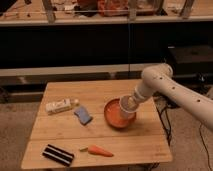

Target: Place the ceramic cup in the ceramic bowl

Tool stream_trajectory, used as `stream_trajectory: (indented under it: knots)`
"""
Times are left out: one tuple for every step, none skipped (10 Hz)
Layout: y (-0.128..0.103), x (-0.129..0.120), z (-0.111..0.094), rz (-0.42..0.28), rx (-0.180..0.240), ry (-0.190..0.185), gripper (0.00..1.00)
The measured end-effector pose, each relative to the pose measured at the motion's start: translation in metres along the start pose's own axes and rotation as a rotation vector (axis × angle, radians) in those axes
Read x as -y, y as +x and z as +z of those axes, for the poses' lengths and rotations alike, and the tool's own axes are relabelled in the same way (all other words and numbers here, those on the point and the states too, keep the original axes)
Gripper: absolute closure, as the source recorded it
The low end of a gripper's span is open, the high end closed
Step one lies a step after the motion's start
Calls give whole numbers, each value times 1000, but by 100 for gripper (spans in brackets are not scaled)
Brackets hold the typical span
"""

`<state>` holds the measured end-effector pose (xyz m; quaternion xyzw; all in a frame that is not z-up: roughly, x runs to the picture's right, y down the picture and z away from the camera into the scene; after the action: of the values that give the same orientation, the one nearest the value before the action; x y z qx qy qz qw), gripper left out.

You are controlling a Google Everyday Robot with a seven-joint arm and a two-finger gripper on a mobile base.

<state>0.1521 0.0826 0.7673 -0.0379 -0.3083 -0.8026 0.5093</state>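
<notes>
The gripper [131, 103] is seen over the right half of the tabletop [95, 91], at the top of the white ceramic cup [126, 110]; whether it is clamped on the cup cannot be told. The cup is seen upright within the rim of the orange ceramic bowl [112, 116]. 1 blue sponge [83, 115] lies left of the bowl, 1 white bottle [59, 105] nearer the left edge, and 1 carrot [99, 150] by the front edge.

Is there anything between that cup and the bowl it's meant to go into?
Nothing visible does. The cup sits over the right side of the bowl, directly below the pincer. The sponge lies left of the bowl, out of the way.
</notes>
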Motion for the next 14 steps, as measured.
stream_trajectory:
  knots:
    - [0,0,1,-2,0,1,98]
    - [1,0,1,-4,-1,2,91]
    - [2,0,2,-7,-1,3,82]
    - [3,1,3,-9,0,4,78]
    - [4,1,3,-12,1,5,78]
    - [4,1,4,-14,0,6,78]
    - [5,1,4,-16,-1,7,72]
    - [5,1,5,-18,0,7,62]
    - [5,1,5,-19,0,8,54]
    - [6,1,5,-22,-1,9,49]
    - [7,1,6,-24,0,11,49]
    - [7,1,6,-24,-1,12,49]
    - [8,1,6,-26,-1,13,49]
    - [8,1,6,-28,0,14,47]
